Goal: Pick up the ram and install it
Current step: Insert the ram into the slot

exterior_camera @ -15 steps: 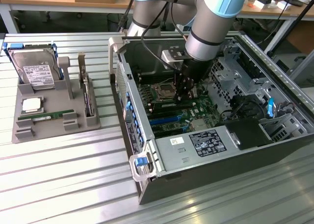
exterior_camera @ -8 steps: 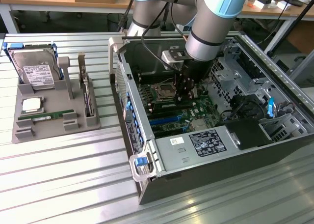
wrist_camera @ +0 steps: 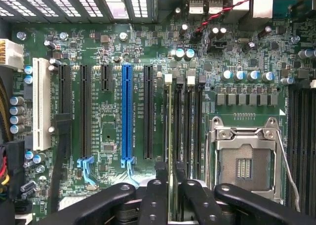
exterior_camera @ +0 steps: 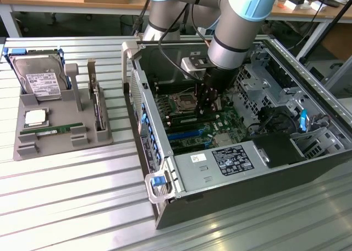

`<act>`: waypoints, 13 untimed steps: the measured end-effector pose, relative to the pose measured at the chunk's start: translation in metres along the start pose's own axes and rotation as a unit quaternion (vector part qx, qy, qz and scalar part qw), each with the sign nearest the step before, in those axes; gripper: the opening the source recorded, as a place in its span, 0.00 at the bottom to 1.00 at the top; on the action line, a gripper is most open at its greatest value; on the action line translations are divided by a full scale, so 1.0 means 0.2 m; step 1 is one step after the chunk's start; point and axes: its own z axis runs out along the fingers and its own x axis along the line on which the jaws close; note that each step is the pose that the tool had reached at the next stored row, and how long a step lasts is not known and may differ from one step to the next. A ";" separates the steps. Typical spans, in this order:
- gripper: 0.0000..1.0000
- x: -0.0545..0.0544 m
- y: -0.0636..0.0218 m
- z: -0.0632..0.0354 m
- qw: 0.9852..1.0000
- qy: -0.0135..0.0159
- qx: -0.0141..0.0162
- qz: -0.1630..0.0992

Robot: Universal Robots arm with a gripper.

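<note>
Inside the open computer case (exterior_camera: 242, 152) we see the arm reaching down, its gripper (exterior_camera: 208, 105) low over the motherboard (exterior_camera: 217, 127), just beside the CPU socket (exterior_camera: 181, 102). From the wrist view the gripper (wrist_camera: 170, 178) sits directly above the memory slots (wrist_camera: 190, 121), and the ram (wrist_camera: 170, 131) stands edge-on in the slot nearest the long black and blue expansion slots (wrist_camera: 127, 116). The stick runs up between the two black fingers (wrist_camera: 160, 173), which flank its near end closely; we cannot tell whether they clamp it or stand slightly off it. The empty metal CPU socket (wrist_camera: 244, 158) lies just beside the memory slots on the other side.

In the exterior view, on the slatted table (exterior_camera: 66, 201), a grey holder tray (exterior_camera: 25, 152) sits well apart from the case toward the exterior view's left. It carries a silver hard drive (exterior_camera: 37, 77), a processor chip (exterior_camera: 36, 117), another green memory stick (exterior_camera: 52, 131) lying flat, and a dark expansion card (exterior_camera: 98, 108) standing upright.
</note>
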 end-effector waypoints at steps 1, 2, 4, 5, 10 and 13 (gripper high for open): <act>0.19 0.00 0.001 -0.018 1.000 0.000 0.000 0.000; 0.19 0.00 0.001 -0.040 1.000 0.000 0.000 0.000; 0.19 0.00 0.003 -0.087 1.000 0.000 0.000 0.000; 0.19 0.00 0.003 -0.094 1.000 0.000 0.000 0.000; 0.10 0.00 -0.004 -0.099 1.000 0.000 0.000 -0.003; 0.10 0.00 -0.053 -0.100 1.000 0.000 -0.002 -0.005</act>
